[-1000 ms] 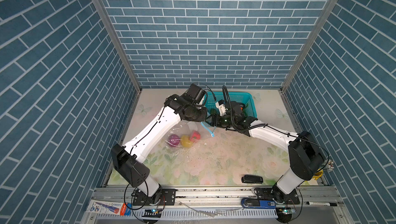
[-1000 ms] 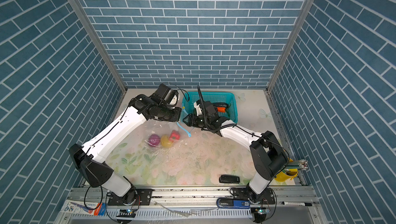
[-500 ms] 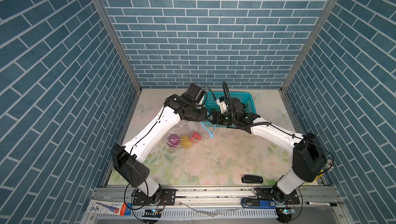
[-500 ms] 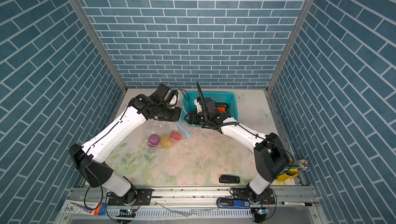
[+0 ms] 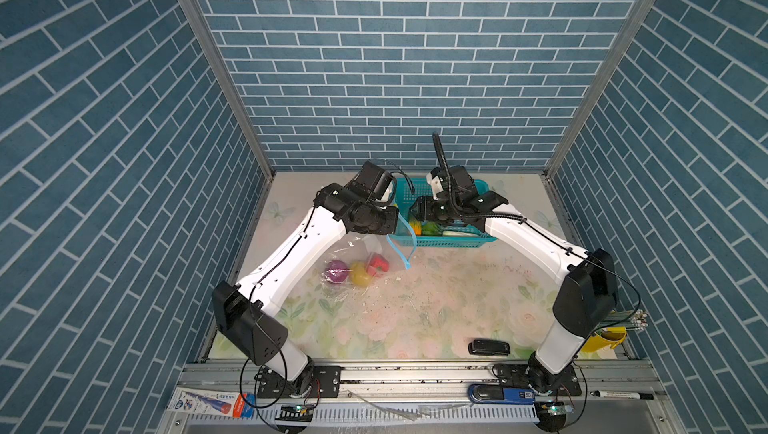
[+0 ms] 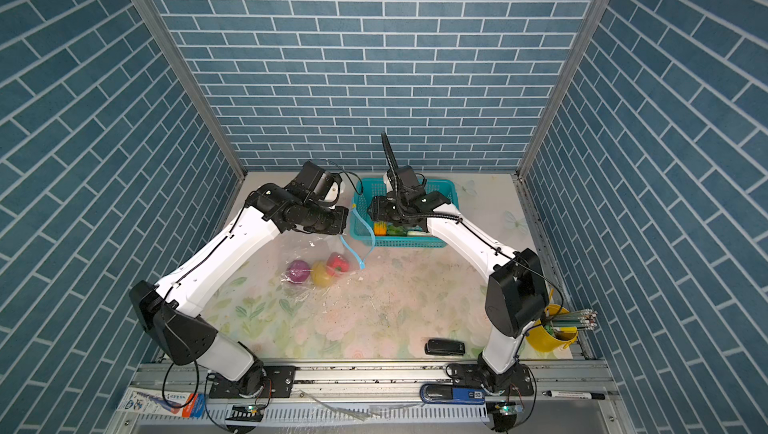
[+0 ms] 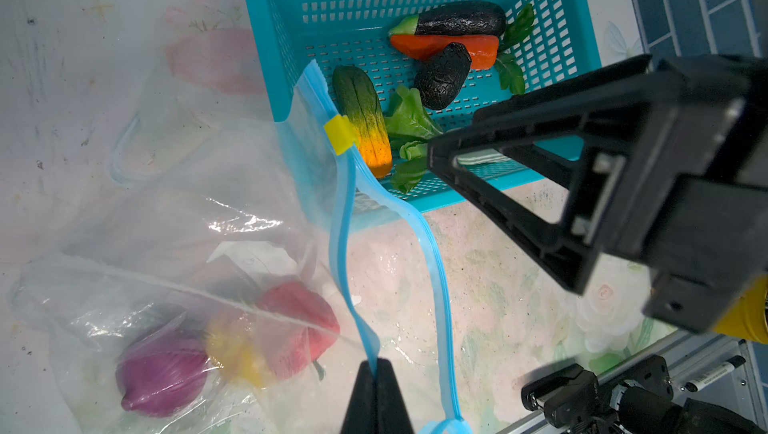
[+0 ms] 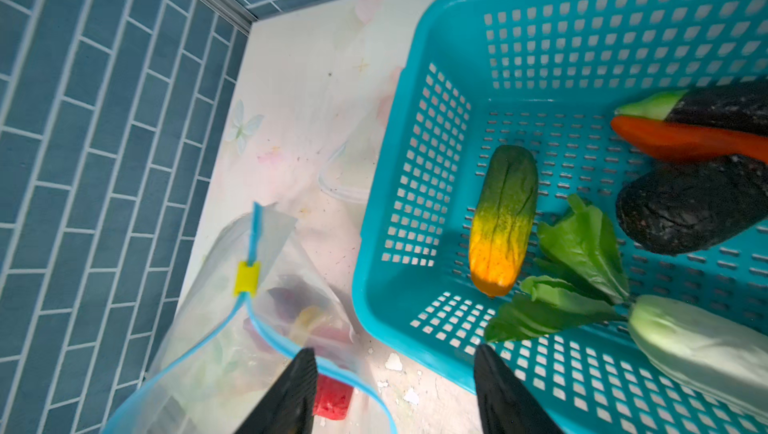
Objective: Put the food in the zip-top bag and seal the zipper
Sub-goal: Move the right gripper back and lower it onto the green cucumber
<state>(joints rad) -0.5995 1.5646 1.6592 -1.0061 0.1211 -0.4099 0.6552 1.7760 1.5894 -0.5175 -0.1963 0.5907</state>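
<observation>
Zip-top bag (image 5: 353,251), large, clear, crinkly plastic: lies on the flowered tabletop (image 5: 415,319) left of centre in both top views. Its mouth is raised toward the teal perforated plastic basket (image 5: 457,241) at mid-frame.

Inside the bag, in a close row: round purple onion (image 5: 335,272), yellow potato (image 5: 360,274), red piece (image 5: 378,263).

Zipper (image 7: 345,211), thin light blue strip: unsealed. Its two sides gape apart and meet at the small yellow slider tab (image 7: 340,135) at the basket end.

Left claw (image 7: 377,365): fully closed, pinching one side of the zipper.

Right claw (image 8: 392,363): roughly half open and empty, hanging over the left end of the basket beside the bag's mouth.

In the basket:
- green-to-orange gourd-shaped piece (image 8: 500,220)
- leafy greens (image 8: 582,253)
- stubby dark avocado (image 8: 690,207)
- long dark eggplant with a green end (image 8: 723,105)
- orange carrot (image 8: 685,143)
- white piece (image 8: 702,353)
</observation>
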